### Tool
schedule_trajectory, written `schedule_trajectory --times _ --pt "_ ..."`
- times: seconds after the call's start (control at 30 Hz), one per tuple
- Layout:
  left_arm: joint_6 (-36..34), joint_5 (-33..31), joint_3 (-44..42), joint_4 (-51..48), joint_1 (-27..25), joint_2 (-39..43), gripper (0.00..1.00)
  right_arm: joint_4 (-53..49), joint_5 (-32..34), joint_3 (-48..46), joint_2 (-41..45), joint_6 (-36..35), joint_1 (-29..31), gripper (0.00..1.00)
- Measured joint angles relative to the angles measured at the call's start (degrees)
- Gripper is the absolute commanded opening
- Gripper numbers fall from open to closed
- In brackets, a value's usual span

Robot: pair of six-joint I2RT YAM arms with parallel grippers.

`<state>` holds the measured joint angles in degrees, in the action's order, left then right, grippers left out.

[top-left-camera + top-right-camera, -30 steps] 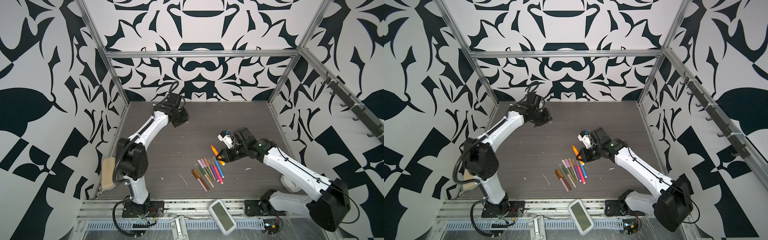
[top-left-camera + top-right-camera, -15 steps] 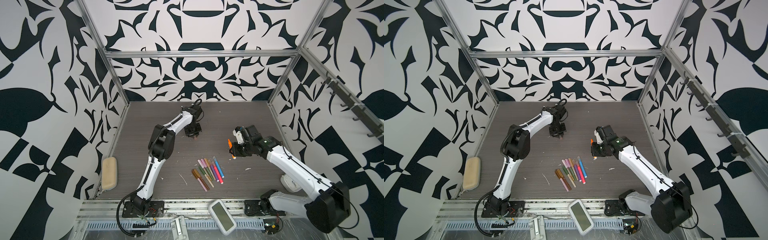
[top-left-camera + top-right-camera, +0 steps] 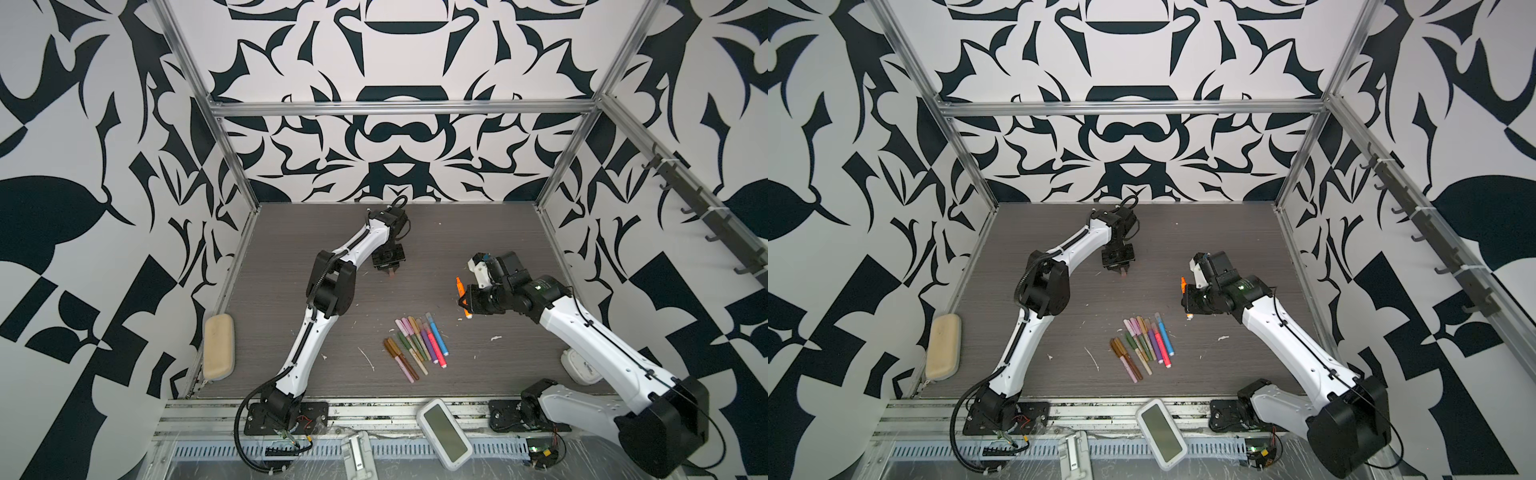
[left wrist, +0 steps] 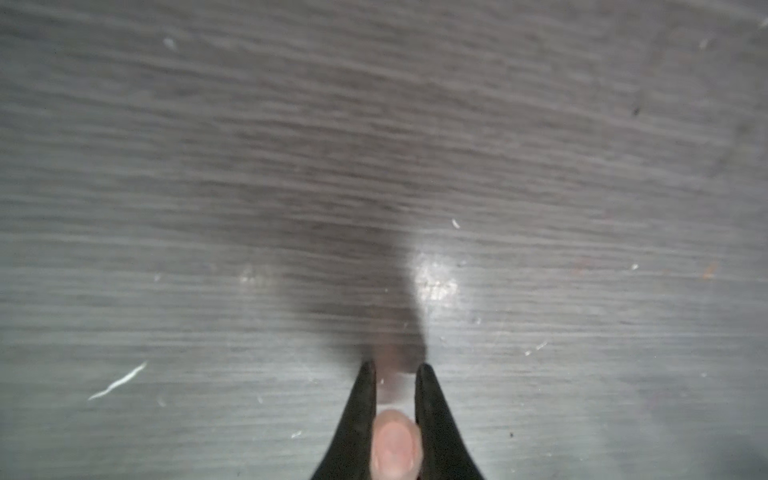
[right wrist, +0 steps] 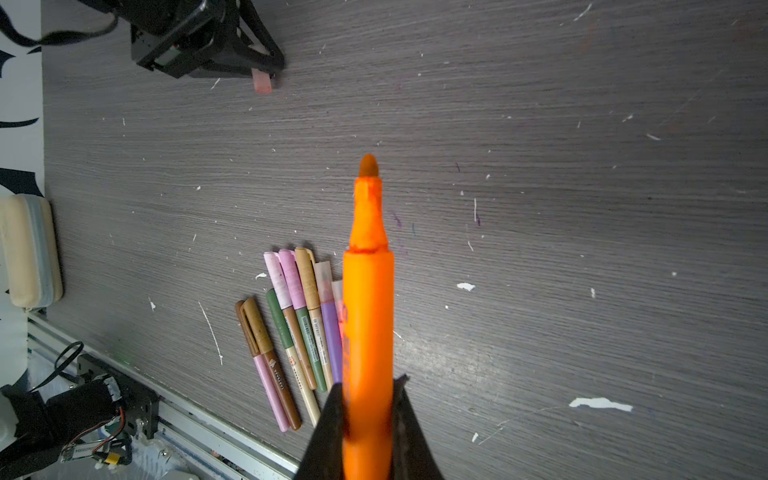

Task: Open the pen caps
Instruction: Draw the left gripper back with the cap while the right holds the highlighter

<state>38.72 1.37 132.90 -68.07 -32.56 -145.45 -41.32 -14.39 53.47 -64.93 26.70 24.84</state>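
Since a sec ago both arms have moved: your left fingers point(image 4: 357, 424) came forward & toward the ctr from farther back-left, & your right fingers point(image 5: 330, 436) drew away from the row of pens point(image 3: 417, 347), off to the right. Left fingers are clenched on a translucent pink cap point(image 5: 262, 81), held low over the counter point(image 3: 274, 270) (touching it or just above, can't tell). Right fingers are clamped round the orange pen point(image 5: 368, 311) toward its rear end, felt tip bare & pointing out over the counter, so that one looks done. Rest of the pens lie side by side near the front, touching, pen caps point(image 5: 293, 276) on as far as I can see.

Handling, my guess: pens are light, stiff, smooth plastic, so they'll slip or spin if pinched weakly; take the barrel approx mid-length, square across. Cap is thin-walled & tiny; grip it across the middle, not the rim, or it'll squash or pop out. Keep the wet tip off the counter, it'll mark. Next pick: an outer one, e.g. the blue pen point(image 3: 437, 343), since the packed middle leaves no room for fingers.
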Motion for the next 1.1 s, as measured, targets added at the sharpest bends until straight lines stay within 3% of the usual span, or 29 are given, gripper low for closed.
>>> schedule_trajectory --times 0.5,0.77,1.1 --pt "-4.3 -2.1 0.2 -4.9 -0.6 -0.3 0.03 0.5 -2.7 -1.0 -1.2 0.4 0.0 0.0" --pt "-5.6 -2.4 0.2 -5.0 -0.6 -0.3 0.23 1.6 -4.5 -0.7 -6.0 0.4 0.0 0.0" --pt "-6.1 -2.5 -0.1 -5.2 -0.6 -0.2 0.29 2.7 -5.6 0.4 -7.5 0.3 0.0 0.0"
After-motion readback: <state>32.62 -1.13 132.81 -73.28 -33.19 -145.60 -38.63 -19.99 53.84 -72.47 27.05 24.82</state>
